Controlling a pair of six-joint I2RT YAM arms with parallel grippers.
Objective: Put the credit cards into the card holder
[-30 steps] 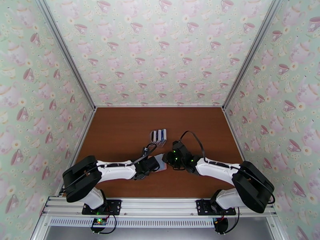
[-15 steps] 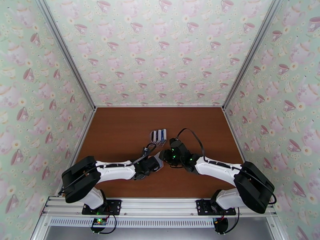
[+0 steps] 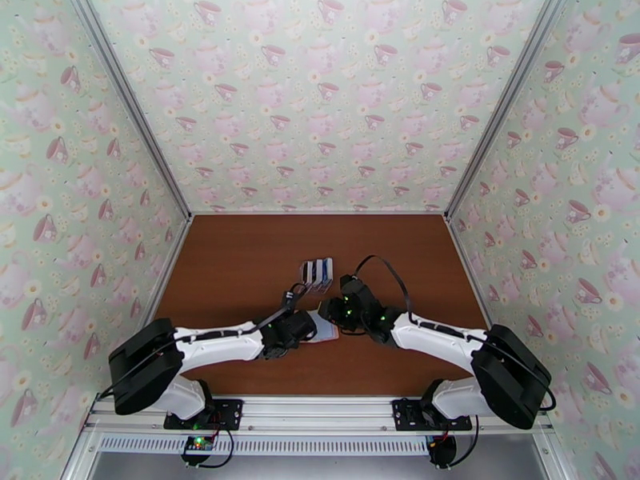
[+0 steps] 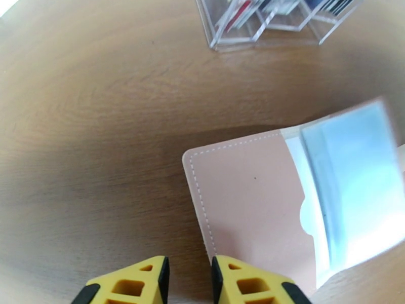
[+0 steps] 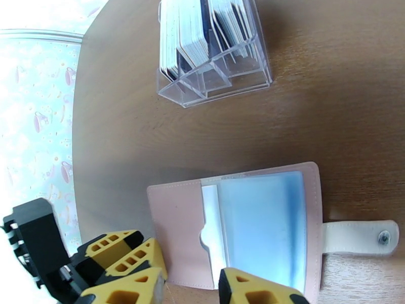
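The pink card holder (image 5: pixel 174 229) lies open and flat on the brown table, its pale blue pockets up and its white snap tab (image 5: pixel 354 236) stretched to one side; it also shows in the left wrist view (image 4: pixel 248 198) and from above (image 3: pixel 328 336). The credit cards (image 5: pixel 202 31) stand upright in a clear slotted rack (image 3: pixel 316 271) just beyond it. My left gripper (image 4: pixel 188 282) hangs at the holder's pink edge, its yellow fingers a little apart with bare table between them. My right gripper (image 5: pixel 191 292) hovers over the holder's near edge, its jaws parted and gripping nothing.
The rack (image 4: pixel 263 26) sits a short way behind the card holder. Both wrists meet closely at the table's middle (image 3: pixel 320 322). Teacup-patterned walls close in the left, right and back, and bare brown tabletop (image 3: pixel 240 250) spreads all around.
The card holder, earlier held between the two grippers, now lies open on the table. My left arm has stretched lower and its fingers have parted a little. The right gripper has shifted slightly towards the rack.
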